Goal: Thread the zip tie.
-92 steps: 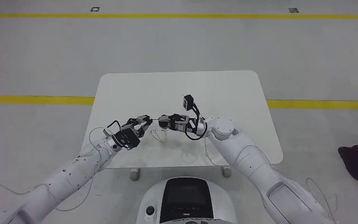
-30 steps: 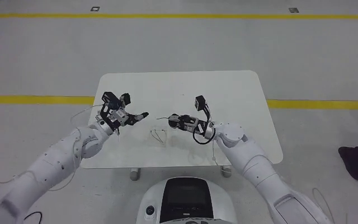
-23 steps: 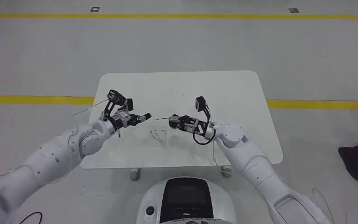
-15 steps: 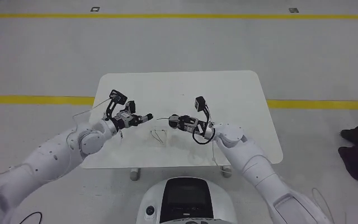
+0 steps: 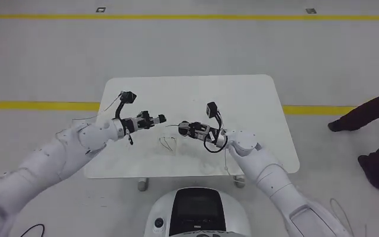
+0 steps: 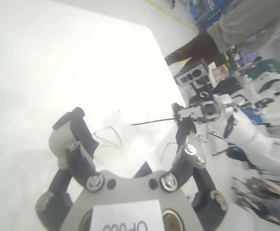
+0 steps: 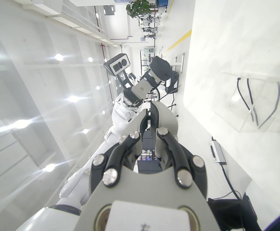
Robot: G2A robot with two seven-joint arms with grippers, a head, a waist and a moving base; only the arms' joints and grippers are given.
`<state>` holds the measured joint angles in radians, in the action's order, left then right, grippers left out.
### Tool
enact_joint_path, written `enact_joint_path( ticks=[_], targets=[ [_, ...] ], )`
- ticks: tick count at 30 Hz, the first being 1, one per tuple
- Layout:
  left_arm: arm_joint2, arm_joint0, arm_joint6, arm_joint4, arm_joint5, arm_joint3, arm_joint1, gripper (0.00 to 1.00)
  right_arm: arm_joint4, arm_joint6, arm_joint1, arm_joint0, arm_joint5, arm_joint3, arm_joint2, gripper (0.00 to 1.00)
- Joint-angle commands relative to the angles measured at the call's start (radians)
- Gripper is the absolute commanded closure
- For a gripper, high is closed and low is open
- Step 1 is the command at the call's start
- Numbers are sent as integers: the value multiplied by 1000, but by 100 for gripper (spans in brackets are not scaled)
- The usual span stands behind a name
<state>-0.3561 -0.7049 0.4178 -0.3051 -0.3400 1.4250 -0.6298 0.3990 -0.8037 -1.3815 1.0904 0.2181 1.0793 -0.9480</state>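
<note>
Right gripper clamped on the black zip tie — its tail points at the left gripper, fingers spread and holding nothing (gap between them, above the white table). Clear bag of ties lies on the table nearby.

This looks like a robot lab or test hall. A lone white bench stands on a wide pale floor marked with yellow lines. Rows of ceiling lights run overhead toward a distant plant.
</note>
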Motion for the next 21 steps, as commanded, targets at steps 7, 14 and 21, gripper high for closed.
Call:
enact_joint_path(
  ticks=[7,14,21],
  targets=[
    [-270,-114,502,-293,0,-117,-50,0,0,0,0,0,0,0,0,100],
    [-565,-257,972,-505,0,-346,-186,0,0,0,0,0,0,0,0,100],
    [-651,-313,972,-405,0,-416,-288,0,0,0,0,0,0,0,0,100]
  ],
)
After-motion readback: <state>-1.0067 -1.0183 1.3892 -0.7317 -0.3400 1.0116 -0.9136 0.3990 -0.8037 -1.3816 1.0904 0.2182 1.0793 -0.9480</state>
